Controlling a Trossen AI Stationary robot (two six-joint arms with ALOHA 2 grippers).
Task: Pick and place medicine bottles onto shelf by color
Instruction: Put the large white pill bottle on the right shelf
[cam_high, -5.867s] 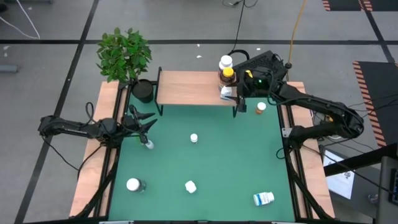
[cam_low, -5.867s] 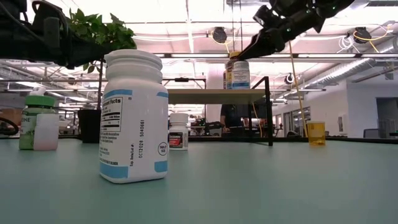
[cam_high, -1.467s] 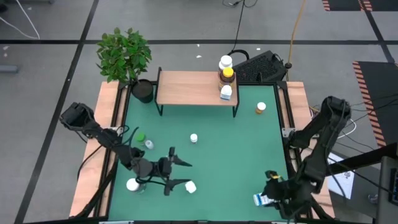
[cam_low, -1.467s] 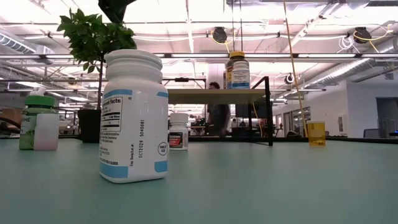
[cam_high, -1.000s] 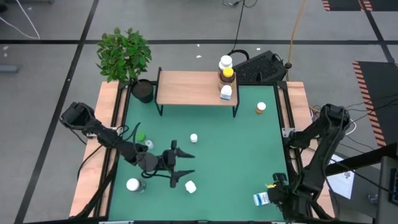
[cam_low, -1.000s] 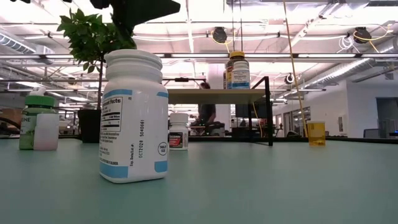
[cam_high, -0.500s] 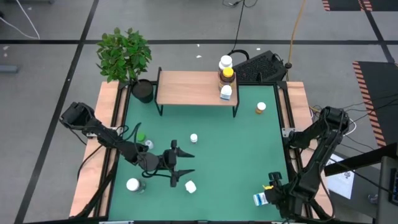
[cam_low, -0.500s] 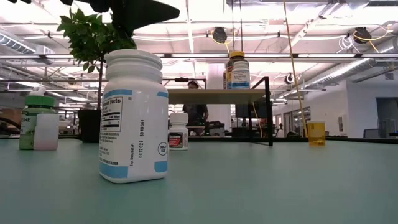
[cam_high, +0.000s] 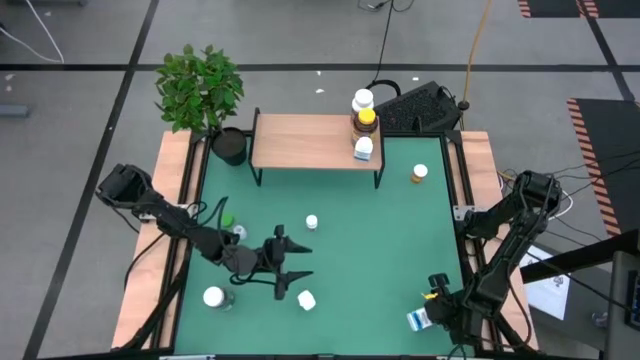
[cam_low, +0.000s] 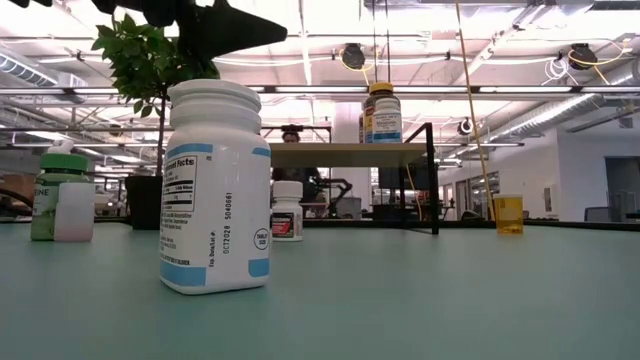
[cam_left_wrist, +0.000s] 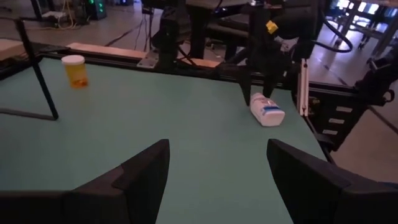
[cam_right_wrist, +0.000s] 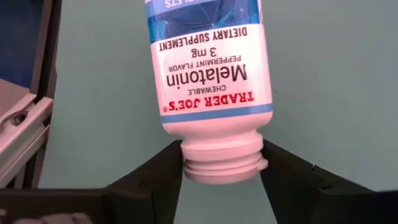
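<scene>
The right gripper (cam_right_wrist: 221, 180) stood at the near right corner of the green table (cam_high: 370, 240), its two dark fingers (cam_right_wrist: 152, 180) set on either side of the white cap of a melatonin bottle (cam_right_wrist: 208, 81) that lay on its side; the fingers sat against or just beside the cap, and it could not be told whether they pressed it. In the high view that bottle (cam_high: 420, 320) lay just beside the table's right rail. The left gripper (cam_high: 290, 272) hovered over the near left part of the table with its fingers spread wide and nothing between them; a small white bottle (cam_high: 307, 299) stood just beside it, and a white-capped bottle (cam_high: 213, 296) stood farther left. The shelf (cam_high: 310, 140) stood at the far edge, with an amber yellow-capped bottle (cam_high: 366, 119) and two white bottles clustered at its right end. A white-capped orange vial (cam_high: 419, 173) stood on the table near the shelf's right leg.
</scene>
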